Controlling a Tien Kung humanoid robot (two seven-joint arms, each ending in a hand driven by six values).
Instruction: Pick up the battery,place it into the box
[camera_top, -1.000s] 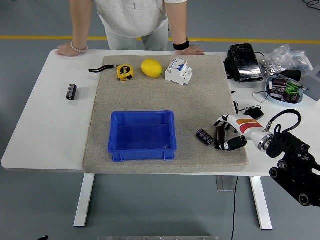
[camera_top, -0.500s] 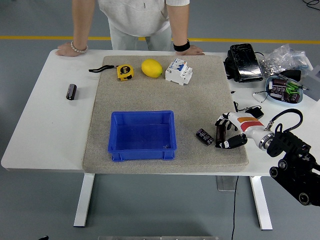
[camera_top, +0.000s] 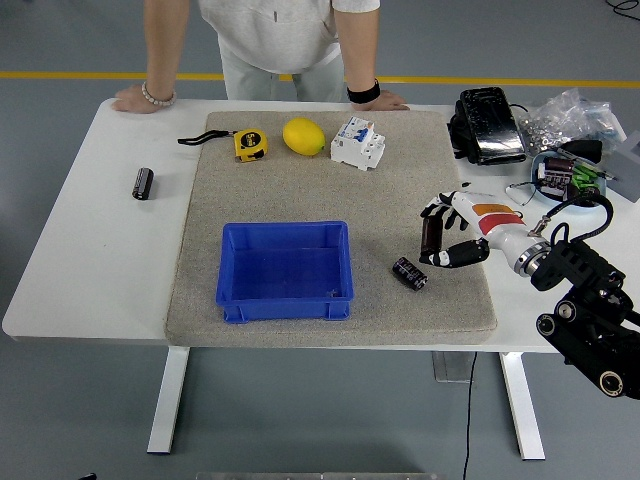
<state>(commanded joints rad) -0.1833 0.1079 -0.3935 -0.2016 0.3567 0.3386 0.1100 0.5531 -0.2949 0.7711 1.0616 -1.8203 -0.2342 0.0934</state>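
My right hand (camera_top: 444, 236) is shut on a dark cylindrical battery (camera_top: 431, 235) and holds it upright, just above the right part of the grey mat (camera_top: 300, 190). Below and to the left of the hand, a second dark battery (camera_top: 409, 273) lies on the mat. A third battery (camera_top: 143, 184) lies on the bare white table at the far left. The blue box (camera_top: 284, 229) stands open and empty on the mat's front middle, well to the left of the hand. My left arm is out of view.
A yellow tape measure (camera_top: 249, 144), a lemon (camera_top: 303, 136) and a white circuit breaker (camera_top: 358, 143) sit along the mat's far edge. A person's hands (camera_top: 142, 98) rest on the far table edge. A black bag (camera_top: 488, 124), a bowl of parts (camera_top: 567, 178) and cables crowd the right.
My right hand has lifted the battery off the mat and carried it up and slightly left. The other battery stays where it lay.
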